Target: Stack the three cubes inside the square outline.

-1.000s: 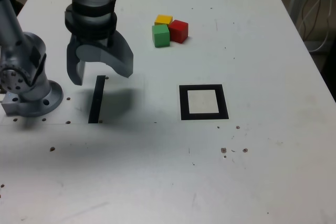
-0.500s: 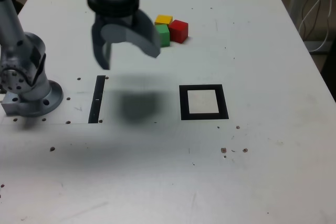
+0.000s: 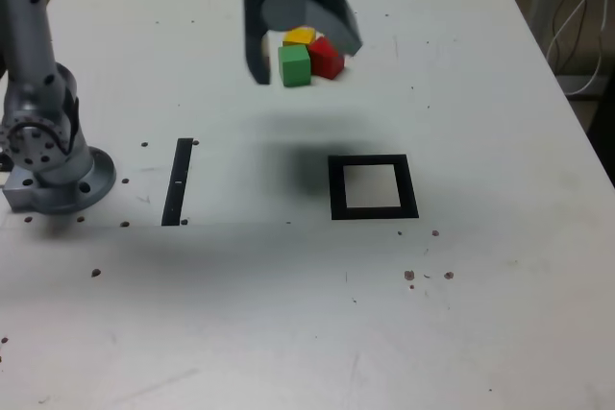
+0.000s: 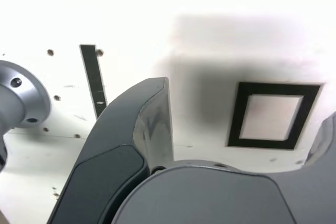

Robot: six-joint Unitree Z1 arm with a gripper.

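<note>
Exterior view: wide-open tool point(image 3: 303, 43) nearer the camera than clustered cubes point(image 3: 307, 54), mid-table.

Three cubes sit bunched at the far side of my table, touching — green cube point(image 3: 294, 65) nearest the camera, red cube point(image 3: 328, 58) on the exterior view's right, yellow cube point(image 3: 300, 36) behind, partly hidden. None stacked. Square outline point(image 3: 373, 187) point(image 4: 272, 115) — thick black frame, white centre — lies flat and empty, well apart, nearer the camera.
</note>
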